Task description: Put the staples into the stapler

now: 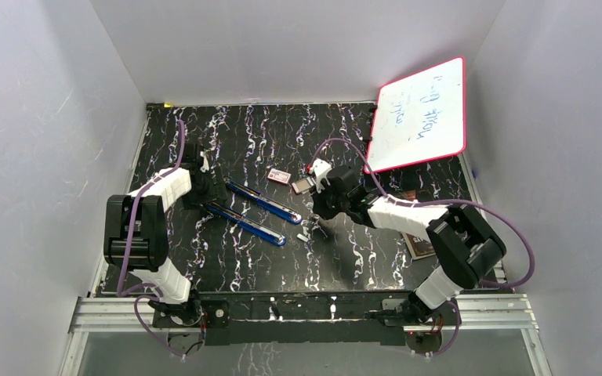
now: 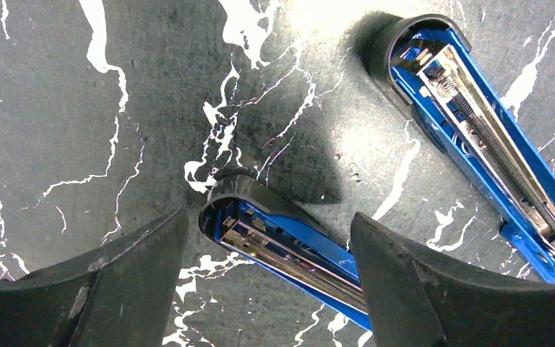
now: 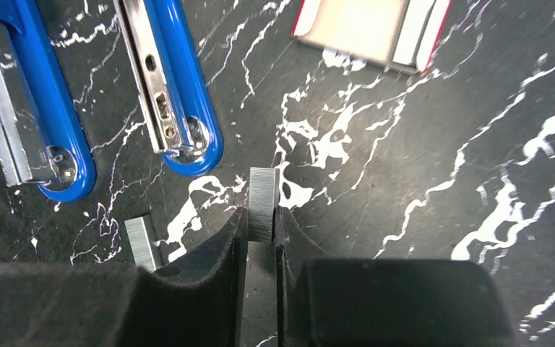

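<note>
Stapler [image 1: 265, 202] parts lie at 9 o'clock from the table's middle: two long blue bars with black end caps, coil springs and bright steel channels showing. They run nearly side by side toward 4 o'clock; whether they are halves of one tool or two tools I cannot tell. At their 9 o'clock end the left gripper [image 2: 269, 215] hangs with its dark fingers spread wide, straddling the capped end of the nearer bar and clamped on nothing. The plain pale left wall [image 1: 39, 117] stands close beside that arm, leaving little room there. The table [image 1: 243, 133] is a flat black sheet veined with white like marble, with bare ground at 12 o'clock beyond the bars. Past the rounded bar tips a loose strip of staples [image 3: 142, 242] lies flat at 8 o'clock from the right gripper [image 3: 261, 217]. That gripper's jaws are nearly together, pinching a short ribbed grey held strip of staples [image 3: 263, 189] by its near end, with the bar tips at 10 o'clock, close but apart. A red-and-white box [image 3: 365, 29] sits at 1 o'clock, well apart, and open surface runs to 3 o'clock. A red-rimmed whiteboard [image 1: 419, 113] leans in the table's 2 o'clock corner.
</note>
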Robot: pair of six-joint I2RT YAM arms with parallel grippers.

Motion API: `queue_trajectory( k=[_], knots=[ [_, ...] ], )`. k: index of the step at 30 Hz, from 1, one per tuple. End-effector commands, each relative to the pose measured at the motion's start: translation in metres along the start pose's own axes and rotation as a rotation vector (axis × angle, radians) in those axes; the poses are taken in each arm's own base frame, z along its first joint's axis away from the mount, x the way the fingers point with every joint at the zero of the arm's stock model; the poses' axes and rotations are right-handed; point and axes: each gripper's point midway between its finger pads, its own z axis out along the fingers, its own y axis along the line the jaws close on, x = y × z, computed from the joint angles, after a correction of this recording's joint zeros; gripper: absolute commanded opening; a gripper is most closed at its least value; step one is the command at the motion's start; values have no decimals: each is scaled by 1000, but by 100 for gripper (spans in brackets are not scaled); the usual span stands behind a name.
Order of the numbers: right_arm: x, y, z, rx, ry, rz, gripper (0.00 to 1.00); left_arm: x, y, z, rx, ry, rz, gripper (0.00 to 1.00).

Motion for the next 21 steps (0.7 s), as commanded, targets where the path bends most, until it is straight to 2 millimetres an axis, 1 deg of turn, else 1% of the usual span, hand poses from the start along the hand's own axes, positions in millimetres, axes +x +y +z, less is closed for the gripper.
queue_trajectory(
  k=[1,5,13,17,21],
  knots=[
    [8,6,11,-30,18,58,11,-9,-5,-8,16,-16,6,81],
    [17,5,19,-29,40,72,13,-8,-4,-7,15,-15,6,81],
    [37,-1,25,-5,87,56,20,-8,-5,-7,17,-12,5,81],
    [38,-3,25,2,81,49,31,-8,-5,-7,17,-12,5,81],
    [41,-7,25,18,91,24,37,-8,-5,-7,18,-14,6,81]
  ],
)
